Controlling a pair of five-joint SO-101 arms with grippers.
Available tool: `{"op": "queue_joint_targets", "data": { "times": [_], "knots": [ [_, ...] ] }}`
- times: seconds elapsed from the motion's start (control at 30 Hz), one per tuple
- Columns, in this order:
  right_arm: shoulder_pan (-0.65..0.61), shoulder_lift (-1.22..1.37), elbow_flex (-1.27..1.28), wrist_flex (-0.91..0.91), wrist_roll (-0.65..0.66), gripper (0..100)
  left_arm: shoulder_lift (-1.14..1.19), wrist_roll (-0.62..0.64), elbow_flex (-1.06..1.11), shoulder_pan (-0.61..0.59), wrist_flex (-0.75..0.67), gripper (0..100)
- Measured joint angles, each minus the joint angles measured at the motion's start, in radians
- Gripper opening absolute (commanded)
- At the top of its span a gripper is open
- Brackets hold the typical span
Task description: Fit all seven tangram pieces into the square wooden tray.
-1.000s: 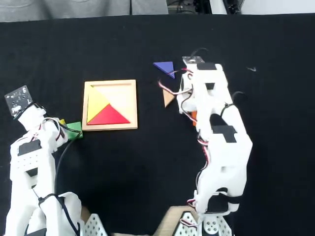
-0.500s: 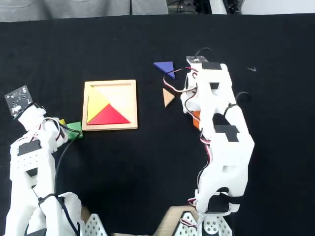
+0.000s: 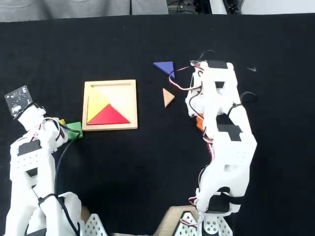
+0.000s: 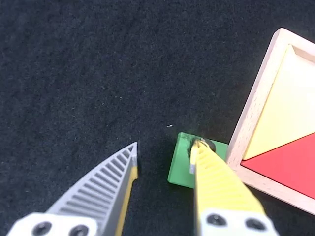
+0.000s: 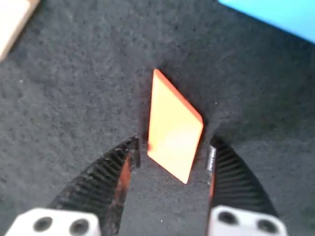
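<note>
Black, slightly fuzzy cloth covers the desk [image 3: 147, 162]. On it lies the square wooden tray [image 3: 109, 127], pale with raised rims, and a yellow triangle [image 3: 97, 103] and a red triangle [image 3: 108, 116] are already seated inside. The orange parallelogram [image 5: 173, 127] lies flat on the cloth well off to the tray's side. It sits between the spread fingers of the right hand [image 5: 172, 145], which stands open around it and is not yet pinching. The piece looks thin, rigid and light, with a smooth painted face and sharp corners. So low an edge offers little to grip, so I judge the best hold is across its two long edges near the middle, where the ribbed fingers can bite squarely. A hold near an acute tip would likely let it pivot or squirt out. The left hand [image 4: 166, 147] is open too. One yellow-backed fingertip is over the green square [image 4: 184, 164], touching or just above it, I cannot tell which, and the other is over bare cloth. That square sits just beside the tray's corner. A blue triangle [image 3: 164, 67] and a small tan triangle [image 3: 168, 97] lie apart nearby.
</note>
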Motion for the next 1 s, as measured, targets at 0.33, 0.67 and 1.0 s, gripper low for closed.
{"op": "queue_joint_targets", "data": {
  "times": [0.33,0.67,1.0],
  "knots": [
    [-0.011,0.037,-0.002,-0.041,-0.002,2.1,0.000,0.000,0.000,0.000,0.000,18],
    [-0.026,0.026,-0.112,0.078,0.000,1.5,0.000,0.000,0.000,0.000,0.000,18],
    [-0.275,-0.267,-0.149,0.181,-0.104,1.5,0.000,0.000,0.000,-0.091,0.000,18]
  ]
}}
